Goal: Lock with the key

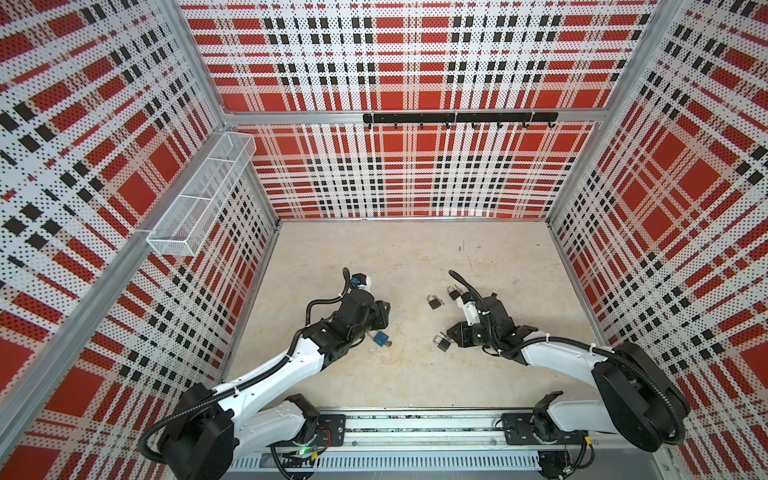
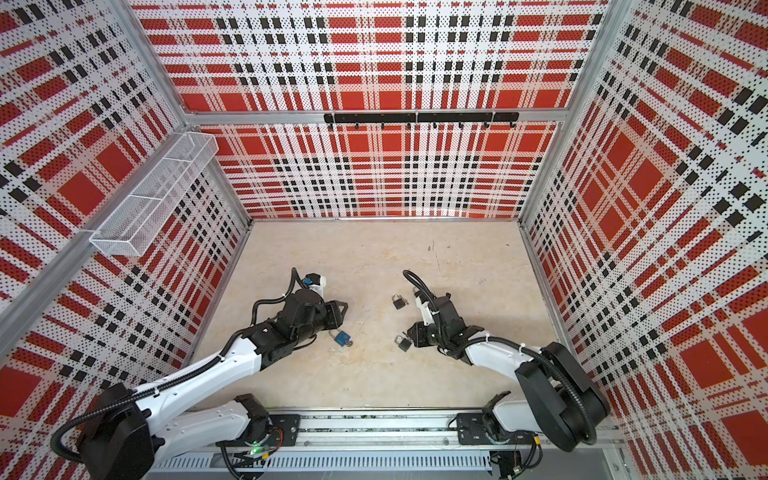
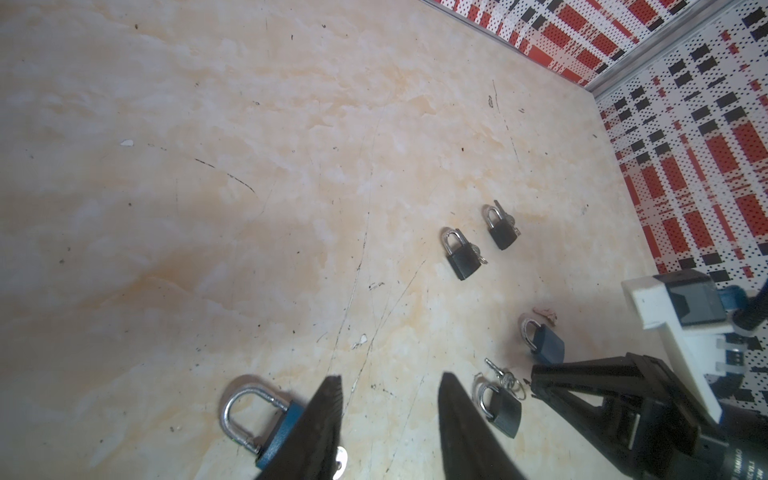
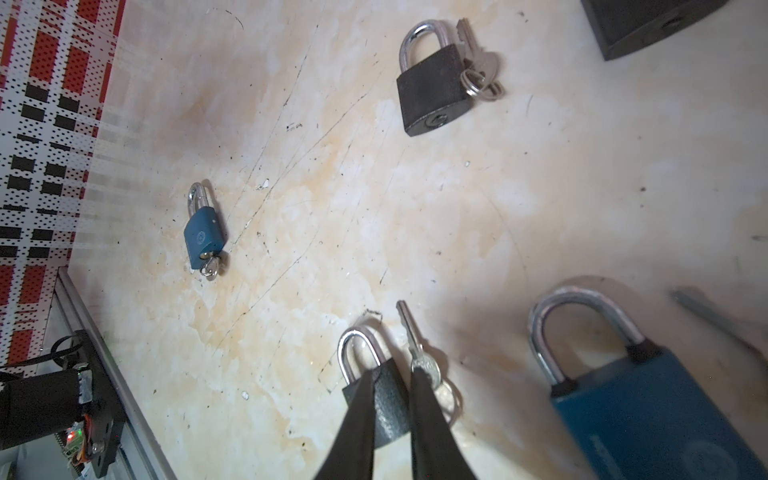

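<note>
**Both grippers loose among the locks**

In both top views the blue lock (image 1: 379,337) lies on the table (image 1: 415,257) with an inserted key (image 1: 389,343) in its base. The left gripper (image 1: 384,311) hangs just beside the blue lock. The right gripper (image 1: 448,335) sits well apart from the blue lock, tips at a black lock (image 1: 443,343).

In the left wrist view we see the left gripper's fingers (image 3: 326,415) spread and released, with bare table between them. The blue lock (image 3: 278,436) lies just beside one finger. Farther from the blue lock lie the black lock (image 3: 500,411), a loose key (image 3: 496,370) and a second blue lock (image 3: 546,347).

In the right wrist view the right gripper (image 4: 395,371) has its jaws a little apart above the black lock's body, grasping nothing. The loose key (image 4: 409,328) lies just beside that lock, its head under one finger. The blue lock (image 4: 203,239) lies well apart from them.
</note>
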Robot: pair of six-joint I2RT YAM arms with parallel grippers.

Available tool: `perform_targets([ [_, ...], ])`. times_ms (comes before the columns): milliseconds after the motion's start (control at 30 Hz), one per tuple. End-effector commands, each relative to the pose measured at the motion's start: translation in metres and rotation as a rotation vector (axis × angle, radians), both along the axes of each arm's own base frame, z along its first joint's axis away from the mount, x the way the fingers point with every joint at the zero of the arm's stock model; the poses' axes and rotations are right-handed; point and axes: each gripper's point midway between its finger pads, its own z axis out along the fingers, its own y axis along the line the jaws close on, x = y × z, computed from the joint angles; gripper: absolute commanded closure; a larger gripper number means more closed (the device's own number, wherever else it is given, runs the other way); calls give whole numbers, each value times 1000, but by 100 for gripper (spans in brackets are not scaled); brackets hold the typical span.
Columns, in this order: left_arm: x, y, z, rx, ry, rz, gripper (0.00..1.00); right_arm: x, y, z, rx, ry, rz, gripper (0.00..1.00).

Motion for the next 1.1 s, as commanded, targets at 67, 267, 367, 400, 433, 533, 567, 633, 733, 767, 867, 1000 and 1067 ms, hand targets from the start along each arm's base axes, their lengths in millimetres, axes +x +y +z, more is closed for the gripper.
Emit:
perform_targets([
  [67,-2,22,7,39,-15,64,58,5,16,30,-30,-112,65,78],
  [267,-15,61,-6,88,74,162,56,-9,57,40,-130,-193,213,69],
  [367,-23,79,-12,105,115,211,56,-12,82,40,-178,-235,292,67],
  [400,-25,83,-13,102,115,222,56,-12,90,39,-187,-240,310,66],
  [433,-27,87,-14,98,117,234,56,-12,97,37,-201,-246,324,65],
  [533,-31,102,-14,70,119,284,55,-11,120,31,-229,-266,388,58],
  [567,-32,106,-14,60,123,297,55,-11,127,29,-243,-264,404,58],
  [633,-33,116,-13,40,129,325,55,-10,140,26,-266,-265,438,56],
  [733,-34,128,-10,11,123,357,54,-10,160,21,-301,-279,486,54],
  [767,-34,131,-8,-2,117,363,54,-10,166,18,-311,-278,501,53],
  [867,-32,142,-3,-32,107,391,53,-8,182,14,-317,-273,526,53],
  [1000,-29,148,0,-62,107,400,53,-5,196,7,-328,-268,549,50],
  [1067,-27,151,-1,-69,110,405,53,-6,202,4,-332,-265,563,50],
])
